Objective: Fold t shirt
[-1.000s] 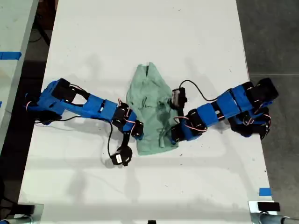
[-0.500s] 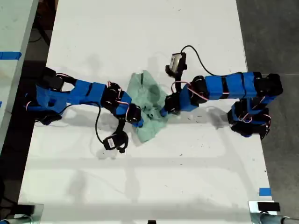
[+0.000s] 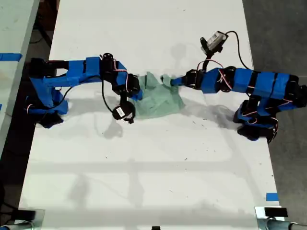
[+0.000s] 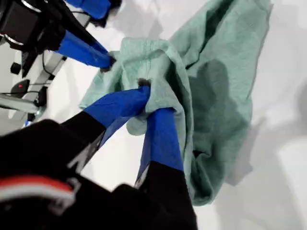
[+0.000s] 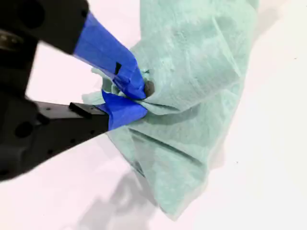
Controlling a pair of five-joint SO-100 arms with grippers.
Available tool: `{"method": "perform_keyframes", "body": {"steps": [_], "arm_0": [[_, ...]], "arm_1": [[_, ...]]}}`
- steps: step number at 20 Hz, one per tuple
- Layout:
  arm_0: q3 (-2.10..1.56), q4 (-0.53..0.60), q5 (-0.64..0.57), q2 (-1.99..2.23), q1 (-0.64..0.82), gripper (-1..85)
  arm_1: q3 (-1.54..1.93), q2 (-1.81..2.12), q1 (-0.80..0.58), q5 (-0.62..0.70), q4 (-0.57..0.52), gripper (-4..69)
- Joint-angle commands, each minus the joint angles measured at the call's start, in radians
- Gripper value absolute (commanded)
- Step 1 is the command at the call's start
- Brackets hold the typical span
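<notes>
tabletop: the white tabletop (image 3: 144,182) fills most of the exterior view, its long edges running up the exterior view's left and right.
arms: two blue arms reach in over the tabletop, one (image 3: 81,76) from the edge at the exterior view's left and one (image 3: 249,84) from the edge at the exterior view's right. Their tips come close to each other near the middle of the tabletop's width, in the half nearer the exterior view's top edge. I cannot tell from the wrist views which arm is first and which is second.
t shirt: the pale mint-green t shirt (image 3: 160,98) is bunched and wrinkled between the two arm tips. Two neighbouring parts of it are pinched and the rest sags onto the tabletop toward the exterior view's bottom.
my first hand: my first hand (image 4: 152,101) is clamped on a fold of the t shirt (image 4: 220,72), with cloth wrapped over both blue fingers. A blue finger (image 4: 84,50) of the other arm touches the cloth's edge just beyond.
my second hand: my second hand (image 5: 140,97) is pressed together on a gathered pinch of the t shirt (image 5: 201,72), and the cloth fans out in creases from that spot.
tape: a small blue piece of tape (image 3: 271,196) sits near the tabletop's corner at the exterior view's bottom right, well apart from the t shirt.
</notes>
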State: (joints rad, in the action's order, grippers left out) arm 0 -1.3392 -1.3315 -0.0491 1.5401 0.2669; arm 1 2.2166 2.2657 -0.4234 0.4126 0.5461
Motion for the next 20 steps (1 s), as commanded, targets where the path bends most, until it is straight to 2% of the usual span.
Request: {"method": "perform_keyframes", "body": {"steps": [1,6,11,12,13,14,15,18,20], "arm_0": [[-0.051,0.012,-0.021,0.127,0.087,-0.1],[-0.123,0.041,-0.072,0.124,0.216,-0.1],[-0.107,0.071,-0.212,0.075,0.397,-0.1],[-0.106,0.078,-0.242,0.072,0.428,11.2],[-0.097,0.08,-0.272,0.061,0.453,20.9],[-0.097,0.08,-0.29,0.052,0.476,22.5],[-0.095,0.08,-0.31,0.044,0.492,23.1],[-0.084,0.072,-0.356,0.015,0.541,23.1],[-0.084,0.04,-0.368,-0.008,0.583,23.3]], "arm_1": [[-0.014,0.025,-0.044,0.063,-0.106,1.5],[-0.387,-0.4,-0.091,0.192,-0.008,1.5],[-0.752,-0.718,-0.19,0.27,0.118,1.5],[-0.824,-0.772,-0.199,0.278,0.147,7.6],[-0.896,-0.821,-0.206,0.296,0.187,19.8],[-0.962,-0.864,-0.212,0.316,0.221,30.9],[-1.009,-0.893,-0.216,0.327,0.249,35.2],[-1.114,-0.934,-0.241,0.345,0.356,37.4],[-1.187,-0.948,-0.27,0.35,0.489,37.2]]}}
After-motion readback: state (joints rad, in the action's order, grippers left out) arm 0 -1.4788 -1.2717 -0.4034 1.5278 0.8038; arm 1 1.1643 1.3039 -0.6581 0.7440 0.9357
